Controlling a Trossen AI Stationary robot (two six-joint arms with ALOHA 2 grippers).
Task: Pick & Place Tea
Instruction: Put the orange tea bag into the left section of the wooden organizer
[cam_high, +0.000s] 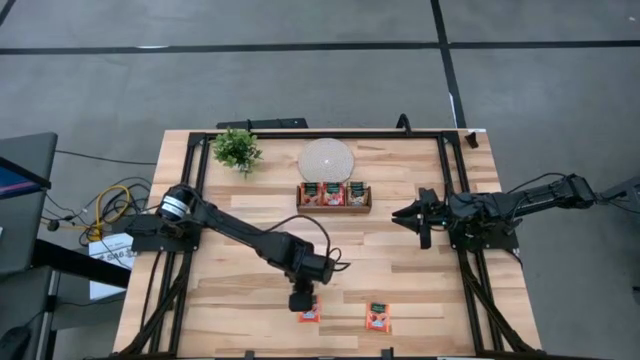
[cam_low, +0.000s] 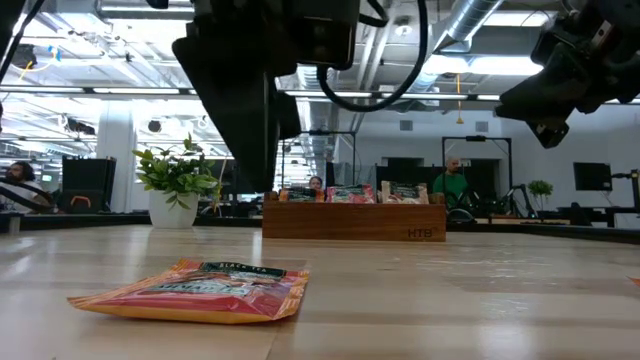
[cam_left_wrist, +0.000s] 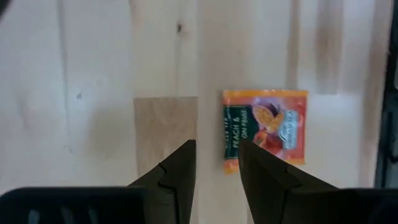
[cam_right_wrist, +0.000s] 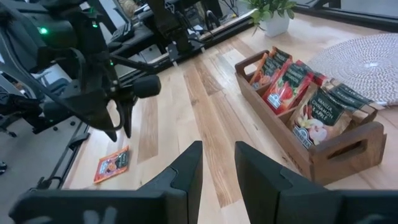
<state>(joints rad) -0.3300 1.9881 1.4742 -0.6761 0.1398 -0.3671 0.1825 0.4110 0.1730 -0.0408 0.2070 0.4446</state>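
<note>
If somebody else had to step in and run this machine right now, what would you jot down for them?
Left gripper: open, empty, just above a loose orange tea sachet near the table's front edge.
Right gripper: slightly open, empty, waiting over the table's right side.
Second loose sachet lies to the right of the first.
Wooden tray beside the round white disc already holds sachets in all three compartments.
Left to do: both loose sachets, likely into the tray.
</note>
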